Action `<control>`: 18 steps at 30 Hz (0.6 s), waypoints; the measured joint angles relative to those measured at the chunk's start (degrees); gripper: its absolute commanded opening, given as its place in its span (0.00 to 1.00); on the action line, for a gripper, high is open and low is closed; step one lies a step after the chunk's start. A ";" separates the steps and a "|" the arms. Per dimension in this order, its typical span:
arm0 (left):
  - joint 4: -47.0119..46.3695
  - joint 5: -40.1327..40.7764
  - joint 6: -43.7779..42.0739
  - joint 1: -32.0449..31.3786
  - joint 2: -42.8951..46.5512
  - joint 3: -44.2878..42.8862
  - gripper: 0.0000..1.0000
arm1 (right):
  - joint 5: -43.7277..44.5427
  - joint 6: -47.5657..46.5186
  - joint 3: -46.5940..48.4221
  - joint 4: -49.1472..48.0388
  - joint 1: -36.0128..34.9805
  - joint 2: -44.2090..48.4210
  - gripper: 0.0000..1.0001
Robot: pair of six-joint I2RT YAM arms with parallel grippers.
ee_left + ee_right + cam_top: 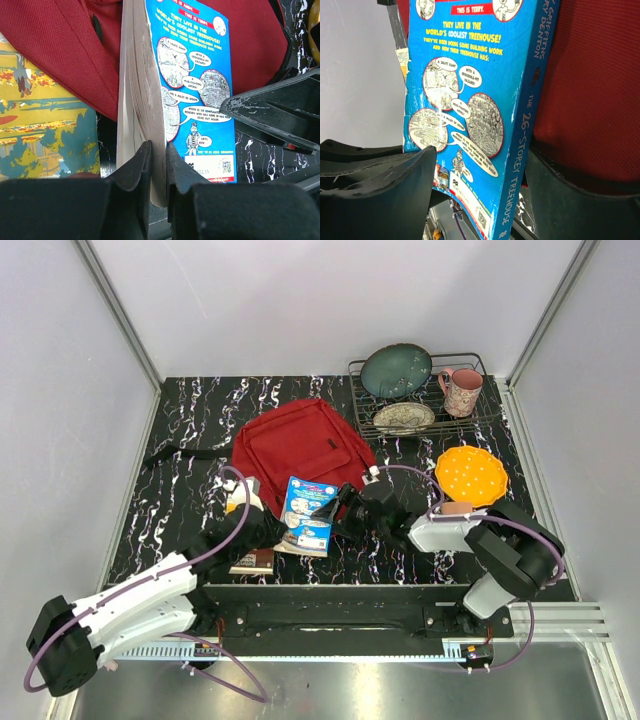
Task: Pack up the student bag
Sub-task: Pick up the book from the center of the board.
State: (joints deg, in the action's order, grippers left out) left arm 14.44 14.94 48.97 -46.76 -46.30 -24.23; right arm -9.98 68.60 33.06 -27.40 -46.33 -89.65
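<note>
- The left gripper (pixel 159 167) is clenching the lower page edge of a blue paperback (pixel 195 85) and holding it upright.
- The right gripper (pixel 480 195) is straddling the same paperback. Its jaws are standing apart, one beside the back cover and one beside the spine, and appear to be gripping nothing.
- The red backpack (pixel 300 445) is lying flat in the middle of the table (pixel 190 420), front pocket up, just behind the paperback. Whether its mouth is gaping cannot be told.
- Only one narrow pinch low on the pages is carrying the paperback, so it is likely to swing, fan open or slip free if the arm tilts or hurries.
- If the opening is not wide enough, a corner could catch on the red fabric. The right fingers are sitting close enough to knock the paperback askew.
</note>
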 measured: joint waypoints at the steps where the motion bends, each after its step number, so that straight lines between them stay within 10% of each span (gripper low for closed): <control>1: -0.04 -0.13 0.00 0.02 -0.33 0.00 0.00 | -0.04 0.52 0.04 -0.61 0.00 -0.50 0.76; 7: -1.03 -0.61 0.00 0.11 -1.42 0.35 0.00 | 0.52 4.35 0.11 -1.07 0.04 -2.34 0.75; 18: -2.01 -0.63 -0.02 1.14 -1.46 1.27 0.00 | -3.65 8.31 0.13 -11.78 0.07 -9.94 0.34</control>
State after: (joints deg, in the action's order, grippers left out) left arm 12.43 14.31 48.95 -45.63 -47.77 -22.96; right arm -13.63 76.90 33.19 -39.18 -46.26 -99.59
